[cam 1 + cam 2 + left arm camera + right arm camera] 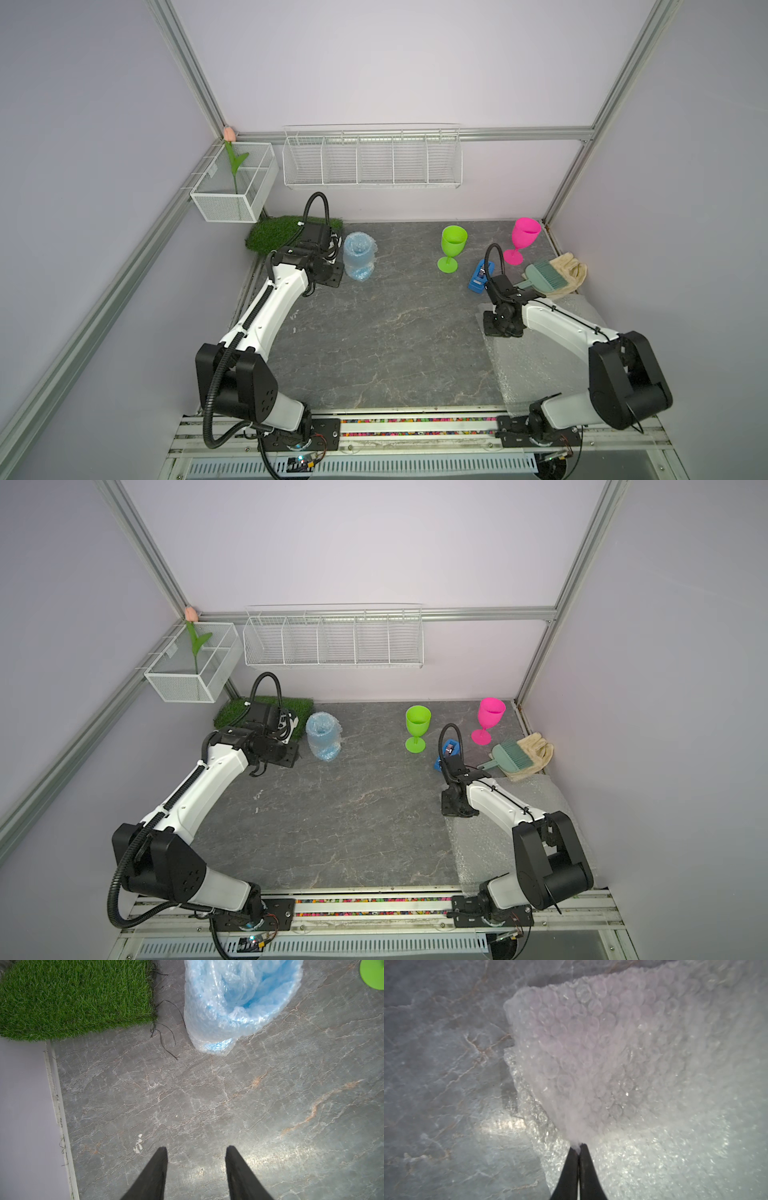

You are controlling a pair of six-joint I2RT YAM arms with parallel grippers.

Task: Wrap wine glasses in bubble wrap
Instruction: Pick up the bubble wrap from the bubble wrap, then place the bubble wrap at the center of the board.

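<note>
Far to my left, the wrapped goblet stands just beside the grass mat. Right of centre stands the middle goblet, the corner goblet to the right of it, the tape dispenser before both. Further right the brush lies on the glove; bubble wrap lies nearer me.

The left arm is stretched from the near left base toward the far left, and its wrist is bent downward. The left gripper is pointed down with its jaws parted. The right arm is extended along the right side, wrist lowered. The right gripper is closed, and a corner of the bubble wrap is pinched at its tips.
</note>
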